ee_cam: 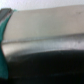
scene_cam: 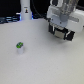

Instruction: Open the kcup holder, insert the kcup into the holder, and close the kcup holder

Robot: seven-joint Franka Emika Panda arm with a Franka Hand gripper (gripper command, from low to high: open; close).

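Note:
The kcup (scene_cam: 20,46), a tiny white pod with a green top, stands alone on the pale table at the exterior view's left. My gripper (scene_cam: 62,34) hangs low at the upper right, far from the kcup. Dark shapes (scene_cam: 71,36) sit right under and beside it. They may be the black kcup holder, but the arm covers most of them. The wrist view is a blurred close-up of a grey, shiny surface (ee_cam: 45,50) with a teal strip (ee_cam: 4,35) at one edge. No fingertips show clearly in it, so the jaws' state is unclear.
A tall white post (scene_cam: 25,10) stands at the back of the table. Dark objects (scene_cam: 7,20) line the back edge at the exterior view's left. Pale tabletop (scene_cam: 45,60) lies between the kcup and the gripper.

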